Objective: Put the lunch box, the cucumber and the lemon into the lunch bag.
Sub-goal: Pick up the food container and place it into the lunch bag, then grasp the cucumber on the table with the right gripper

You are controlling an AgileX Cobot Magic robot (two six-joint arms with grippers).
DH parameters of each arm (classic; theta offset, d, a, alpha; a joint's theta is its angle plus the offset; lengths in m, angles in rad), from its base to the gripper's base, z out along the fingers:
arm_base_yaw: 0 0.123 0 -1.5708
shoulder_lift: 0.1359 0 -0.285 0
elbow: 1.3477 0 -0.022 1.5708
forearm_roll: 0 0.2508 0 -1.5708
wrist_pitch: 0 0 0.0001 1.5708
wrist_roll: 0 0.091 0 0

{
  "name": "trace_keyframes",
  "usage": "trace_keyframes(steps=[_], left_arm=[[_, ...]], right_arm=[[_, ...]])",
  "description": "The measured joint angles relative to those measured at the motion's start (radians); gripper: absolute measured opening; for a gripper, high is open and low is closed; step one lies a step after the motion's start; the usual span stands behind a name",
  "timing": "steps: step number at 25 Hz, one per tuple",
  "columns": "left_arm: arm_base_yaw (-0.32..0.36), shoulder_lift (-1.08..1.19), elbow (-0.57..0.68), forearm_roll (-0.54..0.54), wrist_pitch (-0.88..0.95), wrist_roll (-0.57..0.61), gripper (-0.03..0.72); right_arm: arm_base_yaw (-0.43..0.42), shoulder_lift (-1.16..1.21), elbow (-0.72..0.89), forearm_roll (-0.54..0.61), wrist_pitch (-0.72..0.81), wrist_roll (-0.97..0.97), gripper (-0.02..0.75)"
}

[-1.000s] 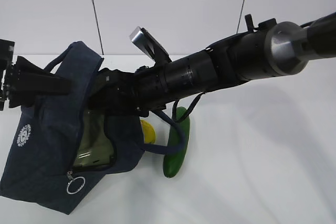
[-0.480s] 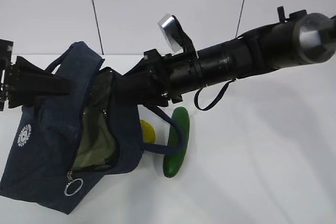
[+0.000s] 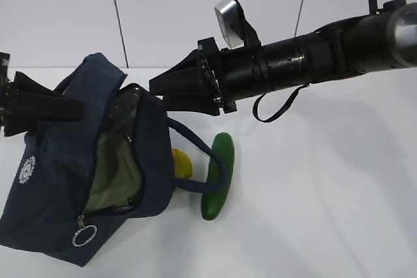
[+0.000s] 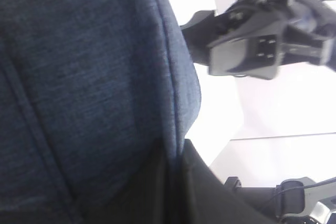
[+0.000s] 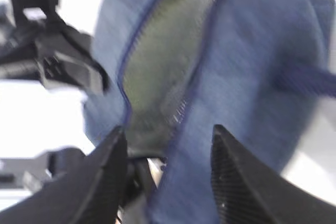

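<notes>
The navy lunch bag (image 3: 58,187) stands tilted at the left, its mouth open. Inside the opening a pale green surface (image 3: 117,177) shows, which looks like the lunch box lid; it also shows blurred in the right wrist view (image 5: 157,77). The lemon (image 3: 183,163) lies on the table against the bag's right side. The cucumber (image 3: 218,177) lies just right of it. My left gripper (image 3: 73,107) is shut on the bag's upper edge (image 4: 176,145). My right gripper (image 3: 158,94) is open and empty, just above and right of the bag's mouth (image 5: 168,145).
One bag handle loop (image 3: 218,161) hangs out over the lemon and across the cucumber. The zipper's metal ring pull (image 3: 84,236) dangles at the bag's lower front. White table (image 3: 326,213) lies to the right, and a white wall stands behind.
My right gripper has pulled back up and to the right out of the bag's mouth, empty. The lunch box stays inside. The bag has sagged slightly. My left gripper keeps its hold.
</notes>
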Motion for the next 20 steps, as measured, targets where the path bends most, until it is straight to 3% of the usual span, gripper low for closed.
trace_keyframes(steps=[8,20], left_arm=[[0.08,0.0,-0.002,0.058,0.018,0.0,0.009],[0.174,-0.002,-0.003,0.289,0.028,-0.084,0.008]], right_arm=[[0.0,-0.016,0.0,-0.08,0.003,0.003,0.375],[0.0,-0.13,-0.05,-0.581,-0.08,0.318,0.375]])
